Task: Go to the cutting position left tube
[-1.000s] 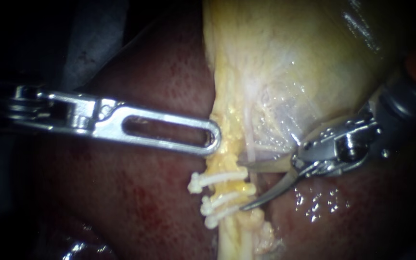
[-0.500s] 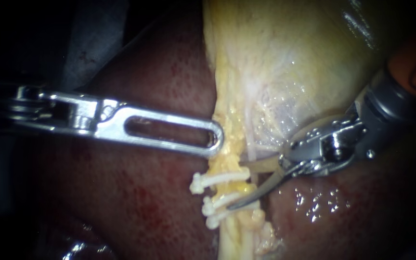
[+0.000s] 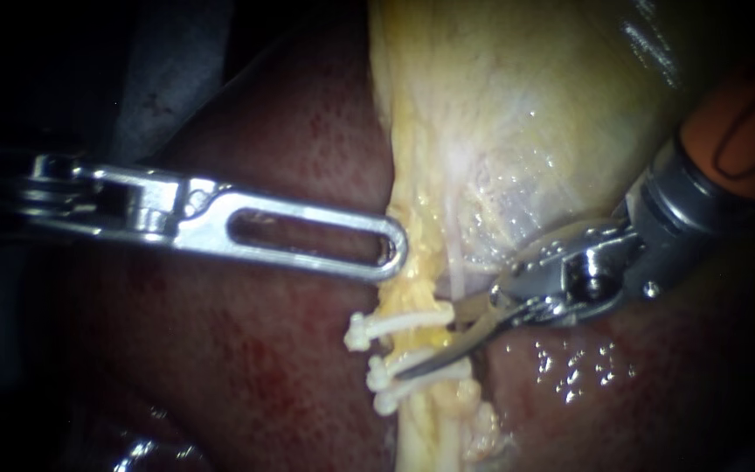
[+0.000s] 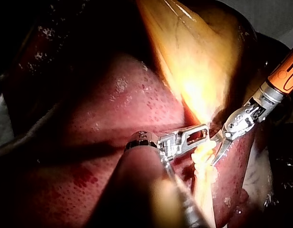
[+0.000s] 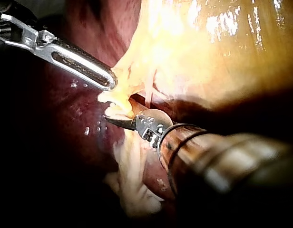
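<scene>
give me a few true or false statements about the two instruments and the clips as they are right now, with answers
1. Three white clips show in the endoscope view. True.
2. The blades of the right instrument are shut. False: a gap shows between them.
3. The left instrument holds the yellow tissue just above the clips in the endoscope view. True.
4. The right instrument's lower blade tip is well clear of the clips. False: it lies right by the middle clip.
5. The right instrument's shaft has an orange section. True.
</scene>
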Robot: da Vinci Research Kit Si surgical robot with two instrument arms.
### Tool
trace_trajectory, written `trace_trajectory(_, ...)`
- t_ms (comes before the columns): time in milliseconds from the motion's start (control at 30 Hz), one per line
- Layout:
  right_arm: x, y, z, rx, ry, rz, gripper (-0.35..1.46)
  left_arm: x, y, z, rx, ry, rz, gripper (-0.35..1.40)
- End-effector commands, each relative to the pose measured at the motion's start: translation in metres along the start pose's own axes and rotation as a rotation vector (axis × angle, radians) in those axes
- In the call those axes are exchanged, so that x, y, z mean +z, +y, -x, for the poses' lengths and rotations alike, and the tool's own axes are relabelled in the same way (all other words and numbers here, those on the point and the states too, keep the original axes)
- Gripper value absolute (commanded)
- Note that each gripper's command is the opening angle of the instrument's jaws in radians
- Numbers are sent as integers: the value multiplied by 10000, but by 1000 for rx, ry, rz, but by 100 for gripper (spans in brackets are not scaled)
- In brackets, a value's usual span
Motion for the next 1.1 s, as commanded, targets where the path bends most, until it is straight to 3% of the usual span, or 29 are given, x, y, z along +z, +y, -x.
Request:
trace_trajectory(33, 1, 0, -1, 6, 0, 1, 51, 0, 1, 0, 0, 0, -2, -35)
trace_trajectory(1100, 18, 17, 2, 32, 58, 10, 51, 1, 3, 1, 0, 0, -1, -35)
